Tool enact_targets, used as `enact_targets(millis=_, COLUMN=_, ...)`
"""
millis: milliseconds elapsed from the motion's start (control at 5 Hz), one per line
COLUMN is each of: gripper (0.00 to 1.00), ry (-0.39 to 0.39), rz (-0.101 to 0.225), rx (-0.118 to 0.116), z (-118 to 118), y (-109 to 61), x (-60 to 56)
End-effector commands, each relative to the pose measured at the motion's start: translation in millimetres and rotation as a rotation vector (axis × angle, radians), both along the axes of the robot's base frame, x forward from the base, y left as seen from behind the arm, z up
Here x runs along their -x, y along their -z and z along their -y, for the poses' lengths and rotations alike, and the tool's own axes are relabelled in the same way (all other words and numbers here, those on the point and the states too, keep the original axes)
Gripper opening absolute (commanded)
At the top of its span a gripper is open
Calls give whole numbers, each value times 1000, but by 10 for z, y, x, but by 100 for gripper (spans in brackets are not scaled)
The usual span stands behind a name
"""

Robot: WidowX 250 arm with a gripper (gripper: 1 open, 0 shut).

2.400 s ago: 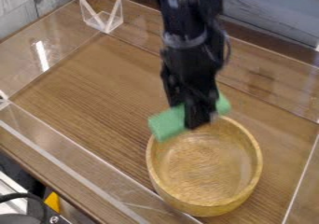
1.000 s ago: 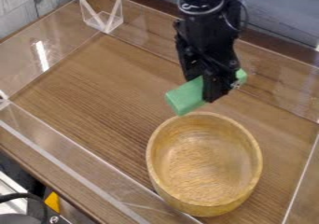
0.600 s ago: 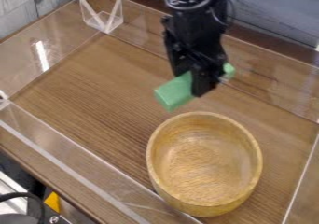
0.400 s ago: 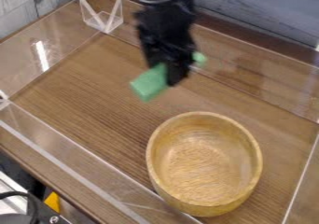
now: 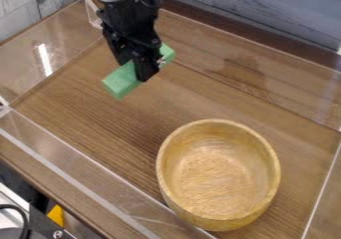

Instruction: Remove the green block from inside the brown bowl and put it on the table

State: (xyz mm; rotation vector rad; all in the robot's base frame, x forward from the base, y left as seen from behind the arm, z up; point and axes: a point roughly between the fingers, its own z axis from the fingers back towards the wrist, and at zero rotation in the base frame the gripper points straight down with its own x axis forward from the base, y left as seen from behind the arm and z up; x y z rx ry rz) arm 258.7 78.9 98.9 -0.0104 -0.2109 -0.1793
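No legible writing; gripper (image 5: pixel 139 66) clamps green block (image 5: pixel 124 81) above table (image 5: pixel 80 104).

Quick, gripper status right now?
Gripper: closed on the green block, held above the table, clear of the brown bowl.

Clear acrylic walls (image 5: pixel 80 188) run round the work area; the near-left one cuts diagonally across the lower left, w/ glare streaks on it. At the far left corner, a small clear acrylic stand (image 5: pixel 110 16), V-shaped, upright, just inside the wall. Behind everything, a grey weathered plank backdrop (image 5: pixel 286 12) across the far side, w/ a pale strip at the top right corner. Bottom left, outside the walls: dark cables (image 5: pixel 16 219) and a small yellow-and-black part (image 5: pixel 55 217), too small to make out.
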Motion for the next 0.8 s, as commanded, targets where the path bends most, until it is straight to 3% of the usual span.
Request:
enact_targets(millis=0, gripper=0, ry=-23, rz=32, rx=-16, z=-49, y=14, x=-50)
enact_targets(millis=600, gripper=0, ry=-59, rz=24, rx=-27, z=-48, y=261, x=-94)
